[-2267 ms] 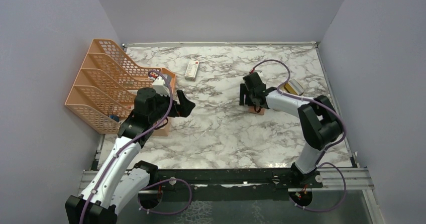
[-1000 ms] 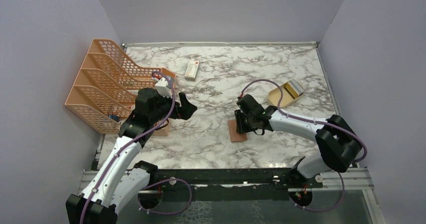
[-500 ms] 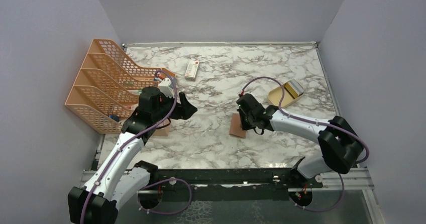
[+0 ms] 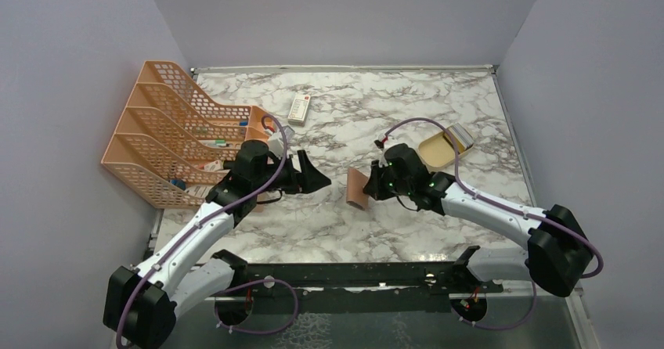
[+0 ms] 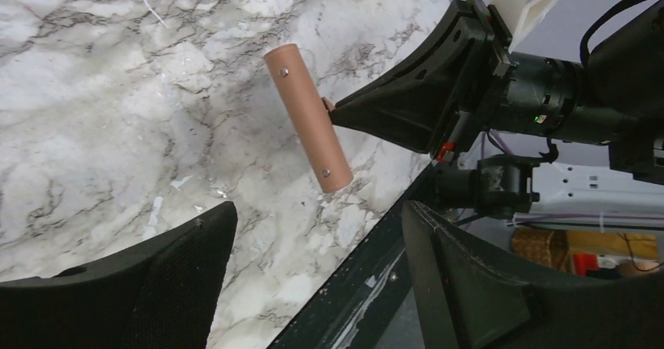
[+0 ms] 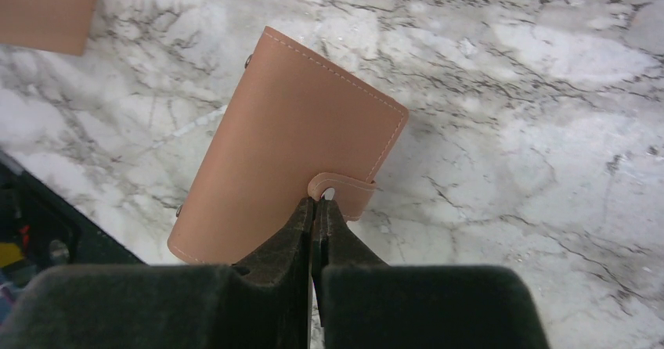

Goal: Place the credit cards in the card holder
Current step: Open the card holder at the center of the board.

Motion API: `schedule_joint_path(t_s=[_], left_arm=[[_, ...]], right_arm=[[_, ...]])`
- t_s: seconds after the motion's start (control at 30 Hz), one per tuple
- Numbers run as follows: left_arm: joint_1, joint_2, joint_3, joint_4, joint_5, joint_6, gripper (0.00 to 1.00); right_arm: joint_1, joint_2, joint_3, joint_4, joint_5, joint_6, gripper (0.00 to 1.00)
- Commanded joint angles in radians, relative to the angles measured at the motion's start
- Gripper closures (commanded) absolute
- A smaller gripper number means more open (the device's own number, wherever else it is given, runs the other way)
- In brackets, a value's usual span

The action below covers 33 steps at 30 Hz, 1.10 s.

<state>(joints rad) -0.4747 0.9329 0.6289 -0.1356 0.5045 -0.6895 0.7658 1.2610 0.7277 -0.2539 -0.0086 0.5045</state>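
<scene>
1. Top external: high, behind the arm bases (6 o'clock), looking down on the whole tabletop (image 4: 344,114).
2. Left wrist: close, oblique; own fingers (image 5: 172,286) at 6 o'clock.
3. Right wrist: very close, steeply down.
4. All three share the card holder (image 4: 358,188).

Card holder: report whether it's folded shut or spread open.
Folded shut: the card holder shows only its outer cover, pinched by the right hand.

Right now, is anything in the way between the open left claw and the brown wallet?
Nothing visible. Only the marble table shows between the left gripper and the card holder, which the right gripper pinches by its edge.
</scene>
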Motion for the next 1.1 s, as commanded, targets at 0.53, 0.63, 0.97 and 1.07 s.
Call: schedule_joint_path(t_s=[0.53, 0.63, 0.97, 1.07], left_arm=[[-0.111, 0.376, 0.09, 0.234, 0.043, -0.074, 0.73], [-0.111, 0.359, 0.101, 0.164, -0.005, -0.025, 1.0], [-0.111, 0.298, 0.062, 0.075, -0.114, 0.03, 1.0], [-0.111, 0.32, 0.067, 0.061, -0.128, 0.038, 0.75]], right_arm=[[0.004, -0.047, 0.054, 0.138, -0.158, 0.056, 0.99], [0.004, -0.057, 0.047, 0.104, -0.079, 0.063, 0.99], [0.004, -0.105, -0.023, 0.064, 0.041, 0.036, 0.99], [0.004, -0.102, -0.033, 0.082, -0.004, 0.026, 0.99]])
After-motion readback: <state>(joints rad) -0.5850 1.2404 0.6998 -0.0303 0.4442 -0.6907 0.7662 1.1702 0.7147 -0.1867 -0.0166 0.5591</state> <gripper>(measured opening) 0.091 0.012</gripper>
